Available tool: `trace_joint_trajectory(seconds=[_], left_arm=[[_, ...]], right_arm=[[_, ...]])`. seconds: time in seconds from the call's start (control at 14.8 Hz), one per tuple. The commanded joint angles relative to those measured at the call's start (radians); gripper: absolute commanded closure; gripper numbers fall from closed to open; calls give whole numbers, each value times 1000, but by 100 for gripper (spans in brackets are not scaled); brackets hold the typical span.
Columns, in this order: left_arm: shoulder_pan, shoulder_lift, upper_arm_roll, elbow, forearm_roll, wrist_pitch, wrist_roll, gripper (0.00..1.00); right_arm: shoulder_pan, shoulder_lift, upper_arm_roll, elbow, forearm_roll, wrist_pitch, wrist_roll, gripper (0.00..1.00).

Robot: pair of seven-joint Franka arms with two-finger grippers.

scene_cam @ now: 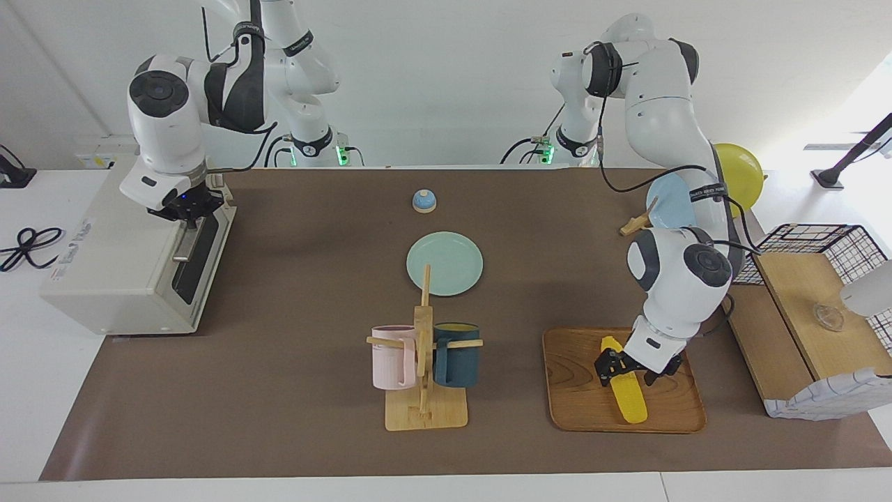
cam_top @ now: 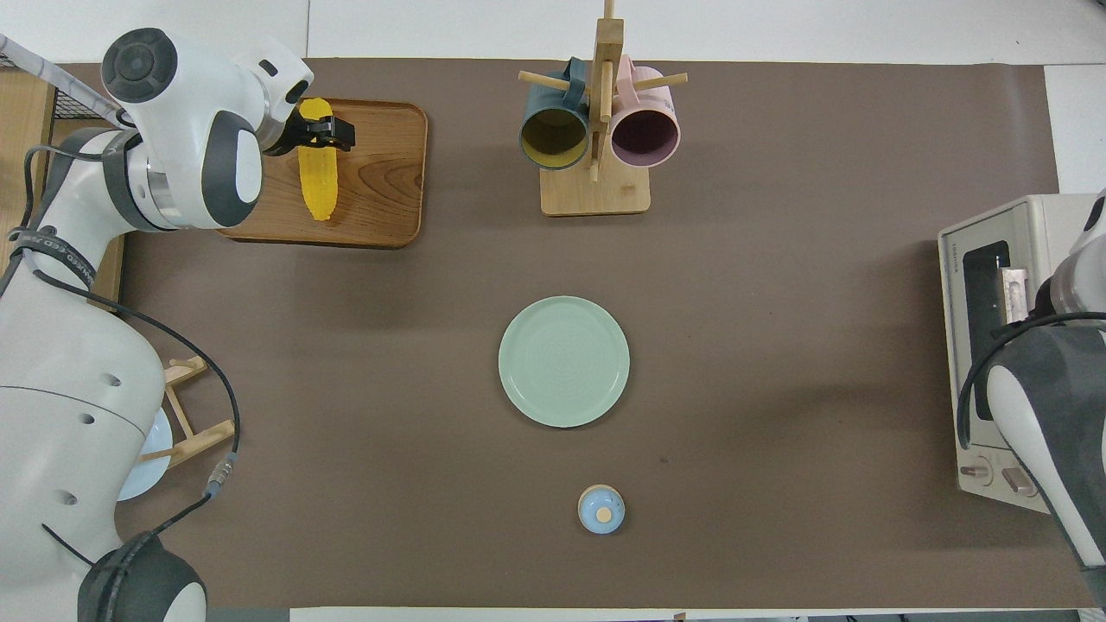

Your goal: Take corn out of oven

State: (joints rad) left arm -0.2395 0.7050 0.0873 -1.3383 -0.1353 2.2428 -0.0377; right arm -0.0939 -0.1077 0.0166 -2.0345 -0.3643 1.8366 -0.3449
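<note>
Facing view: our left gripper (scene_cam: 622, 367) fingers stand apart astride the corn (scene_cam: 625, 390); right gripper (scene_cam: 187, 213) fingers together.
Risk: we judge a fingertip could roll the corn when lifting.

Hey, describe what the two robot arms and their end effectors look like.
Both arms are glossy white with rounded joints, dark grey caps and black bands. Black cables run along each. Green lights glow at the bases. The left end effector is small and black; the right end effector is dark with a blue light.

A plain white wall (scene_cam: 446, 84) rises past a white table (scene_cam: 28, 390) under a brown mat (scene_cam: 293, 390).
</note>
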Motion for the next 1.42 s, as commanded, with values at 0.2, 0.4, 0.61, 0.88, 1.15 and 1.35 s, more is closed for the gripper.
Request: trace_joint_trajectory(seconds=[0.2,0.4,0.61,0.88,1.15,1.35], left_arm=[[11,-143,8,-45,16,-158,-5,0],[8,-220,31,-65,16,-267,-7,0],[2,-294,55,-65,28,-400,-13,0],[-3,-387,63,-64,118,-577,-13,0],[13,-488,62,-68,134,-693,-5,0],[11,-602,62,-166,155,-724,-7,0]], right_arm=[[56,2,10,189,150,-195,-19,82],[48,0,9,224,257,-255,-16,0],[43,3,8,231,284,-258,6,0],[49,40,8,309,353,-289,102,0],[57,60,11,338,358,-297,133,0],[57,57,11,335,366,-304,156,0]])
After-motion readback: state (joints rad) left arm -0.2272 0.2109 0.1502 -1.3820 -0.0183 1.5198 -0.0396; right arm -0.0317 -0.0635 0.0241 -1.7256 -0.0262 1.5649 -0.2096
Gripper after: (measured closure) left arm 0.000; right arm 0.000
